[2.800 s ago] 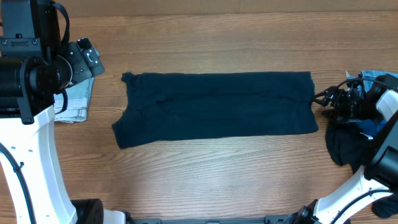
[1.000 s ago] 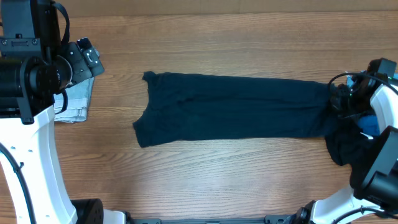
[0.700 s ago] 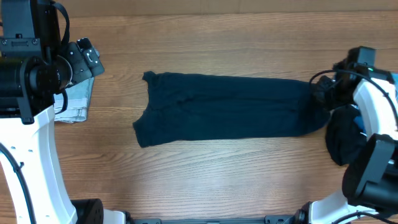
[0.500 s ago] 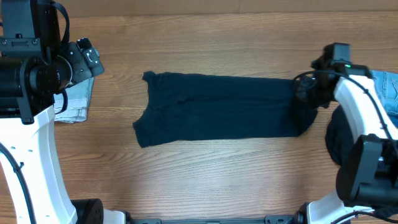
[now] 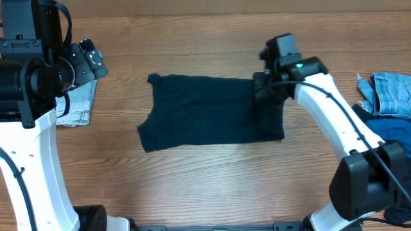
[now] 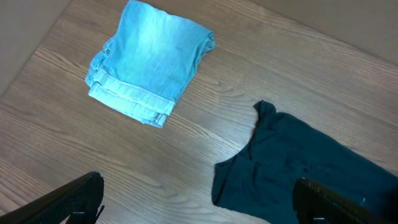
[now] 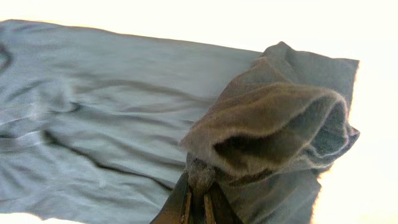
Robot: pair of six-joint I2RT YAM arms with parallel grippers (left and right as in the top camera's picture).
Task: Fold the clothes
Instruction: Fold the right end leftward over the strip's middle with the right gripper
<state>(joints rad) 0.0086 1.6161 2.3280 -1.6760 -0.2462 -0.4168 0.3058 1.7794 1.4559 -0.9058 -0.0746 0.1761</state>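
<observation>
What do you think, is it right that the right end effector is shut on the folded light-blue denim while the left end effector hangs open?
Not quite. The right end effector is shut on the dark garment, not the folded light-blue denim; the right wrist view shows dark fabric bunched in its grip. The left end effector does hang open.

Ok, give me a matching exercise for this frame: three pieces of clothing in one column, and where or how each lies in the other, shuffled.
1. dark garment
2. folded denim
3. loose denim

A. crumpled, far right
B. centre, right end doubled over
C. neat stack, far left

Pairs: 1-B, 2-C, 3-A.
</observation>
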